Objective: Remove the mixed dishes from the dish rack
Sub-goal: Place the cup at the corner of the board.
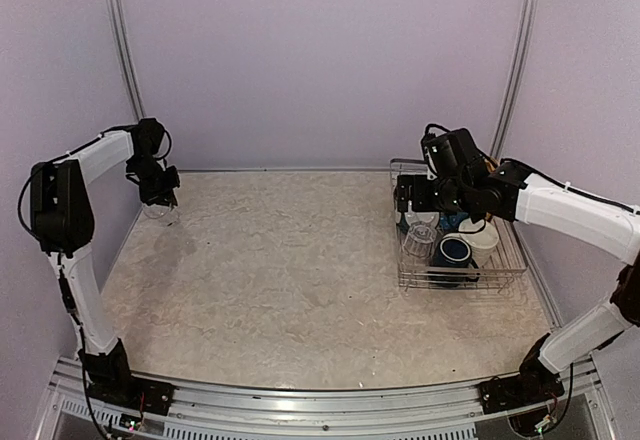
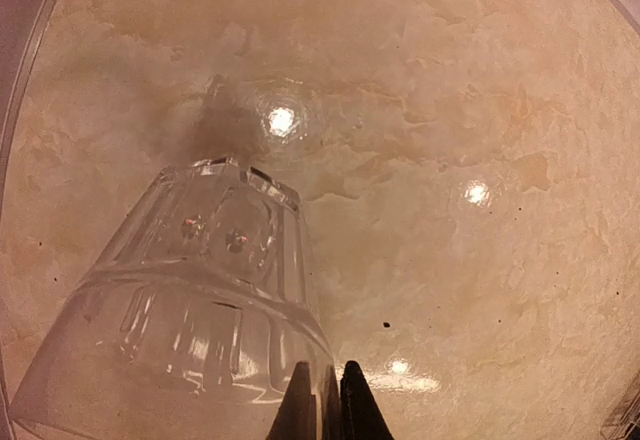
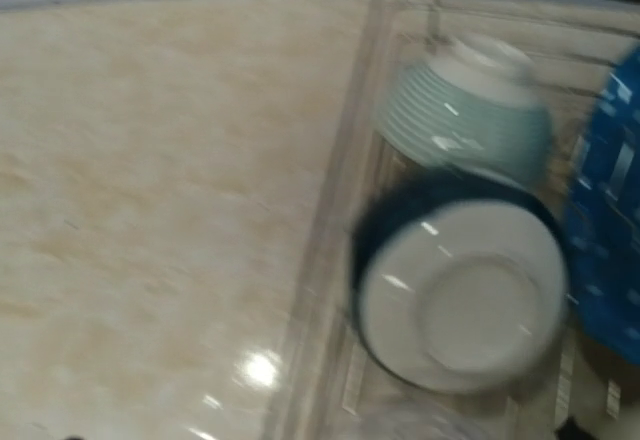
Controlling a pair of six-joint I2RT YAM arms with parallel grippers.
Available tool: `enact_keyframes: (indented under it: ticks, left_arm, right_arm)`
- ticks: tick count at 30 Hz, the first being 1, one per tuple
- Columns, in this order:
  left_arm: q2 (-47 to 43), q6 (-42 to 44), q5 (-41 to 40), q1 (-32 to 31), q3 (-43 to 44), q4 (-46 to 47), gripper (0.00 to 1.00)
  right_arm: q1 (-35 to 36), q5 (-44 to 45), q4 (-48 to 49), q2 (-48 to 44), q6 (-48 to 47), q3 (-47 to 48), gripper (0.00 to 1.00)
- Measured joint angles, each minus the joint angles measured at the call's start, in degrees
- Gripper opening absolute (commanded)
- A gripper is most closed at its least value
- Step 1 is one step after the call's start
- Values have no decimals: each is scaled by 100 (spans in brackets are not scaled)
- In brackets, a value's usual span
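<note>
Left end effector (image 2: 328, 400) pinching glass tumbler (image 2: 190, 290) rim; right end effector (image 1: 408, 203) open over dish rack (image 1: 500, 278).

Soft overhead light; glare spots on table (image 2: 500, 110); right wrist view blurred.

Glass (image 1: 419, 241) and dark mug (image 1: 455, 252) in dish rack (image 1: 462, 282)

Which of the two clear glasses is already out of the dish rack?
The tumbler on the far left, pinched at its rim by the left end effector; the other glass sits inside the dish rack.
</note>
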Motion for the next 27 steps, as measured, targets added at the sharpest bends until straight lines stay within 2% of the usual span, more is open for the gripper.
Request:
enact_keyframes:
  ticks: [5,6,11,13,19,22,24,27]
  left_arm:
    - [535,15,-72,372,240,-188,0]
    - [601,17,-83,413,260,-227,2]
    - [793,68,-190,560,321,-343,31]
    - [807,103,-210,555,385,-378,39]
    - [809,175,-216,516,409,-389,53]
    - [743,179,-229,492,389,-378,64]
    - [573,197,-247,450,278,-315,81]
    - [136,247,-269,339,28,-160,93]
  right_arm:
    - [0,271,-433,-7,-76,0,100]
    - [0,295,-476,-20,-94,-9,100]
    - [0,313,-507,-367,-197,-251,100]
    - [0,297,-492,-575,-221,-363,100]
    - [0,177,-341,-1248,-413,-632,100]
    - [0,155,-243,-1539,-498,-793,100]
    - [0,166,-238,-1703,-518,-916,100]
    - [0,201,-247,-1790,-522,-999,100]
